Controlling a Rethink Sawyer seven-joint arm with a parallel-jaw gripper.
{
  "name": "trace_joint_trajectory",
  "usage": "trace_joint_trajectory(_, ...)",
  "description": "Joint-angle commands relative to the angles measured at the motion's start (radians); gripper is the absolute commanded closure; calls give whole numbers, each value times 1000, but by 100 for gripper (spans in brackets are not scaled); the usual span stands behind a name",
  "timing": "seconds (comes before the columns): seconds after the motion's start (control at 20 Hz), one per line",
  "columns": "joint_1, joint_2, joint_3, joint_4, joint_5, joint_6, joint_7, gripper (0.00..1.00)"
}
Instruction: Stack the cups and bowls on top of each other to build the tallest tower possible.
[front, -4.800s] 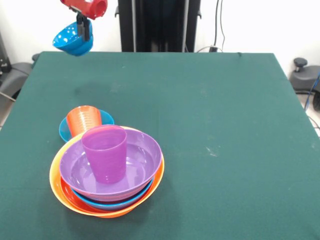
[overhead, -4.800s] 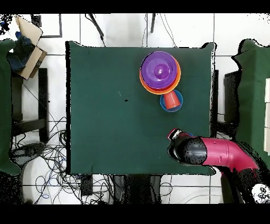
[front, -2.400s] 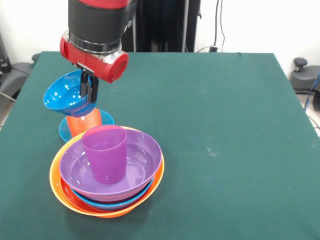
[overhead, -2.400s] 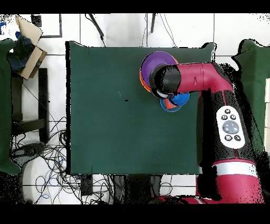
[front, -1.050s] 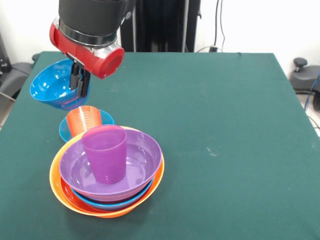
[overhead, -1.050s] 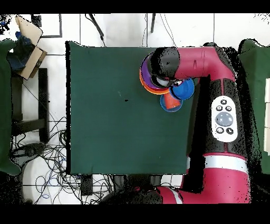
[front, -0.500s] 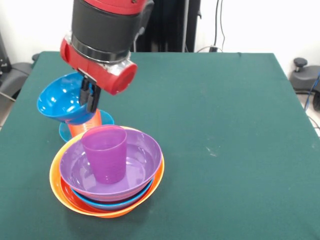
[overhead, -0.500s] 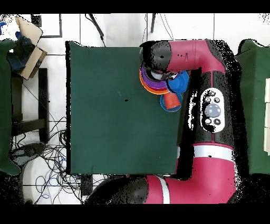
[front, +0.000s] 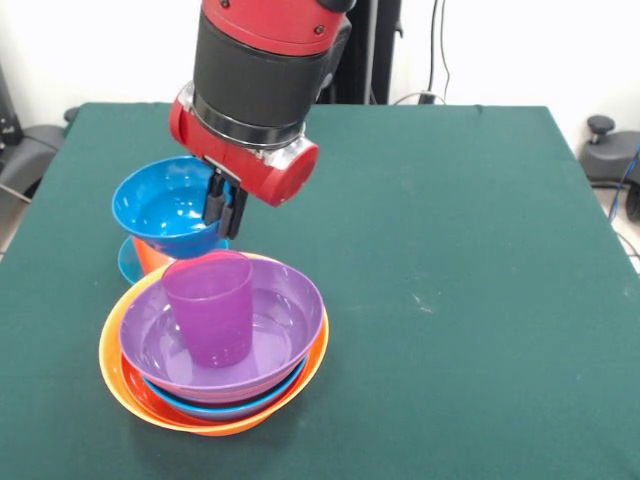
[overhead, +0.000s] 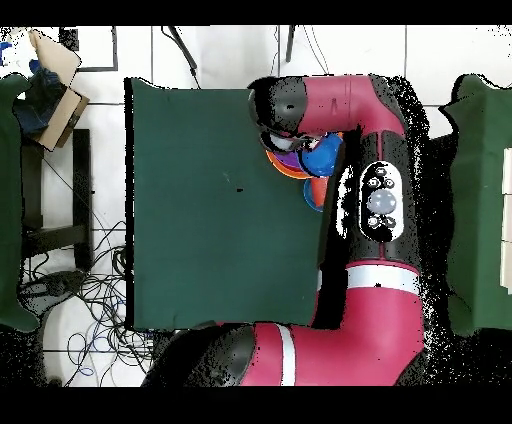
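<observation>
black fingers of the tool (front: 226, 205) were clamped on the rim of the dark blue bowl (front: 168, 207), held in the air just behind the purple cup (front: 210, 306) in the tower (front: 215, 345). i judged this the carrying step; next i'd need it centred over that cup. the bowl hid most of the orange-red cup (front: 152, 258) and, from overhead, the arm hid most of the tower.

The jaws are gripping the blue bowl's (front: 167, 206) rim. Just in front of them the purple cup (front: 210, 306) is standing tall in the tower (front: 215, 345), blocking descent. Behind it, an orange cup (front: 150, 255) is crowding the bowl's underside. To their other side, bare table (front: 450, 250) is lying open.
</observation>
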Motion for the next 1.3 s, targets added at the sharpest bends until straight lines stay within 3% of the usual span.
trace_joint_trajectory(0.05,32,18,-20,16,19,34,98,100)
trace_joint_trajectory(0.4,49,33,-63,13,10,-42,109,100)
trace_joint_trajectory(0.7,53,44,-82,-72,-5,79,2,100)
trace_joint_trajectory(1.05,49,60,-78,-124,21,125,-37,100)
trace_joint_trajectory(1.3,46,52,-67,-108,49,114,-41,100)
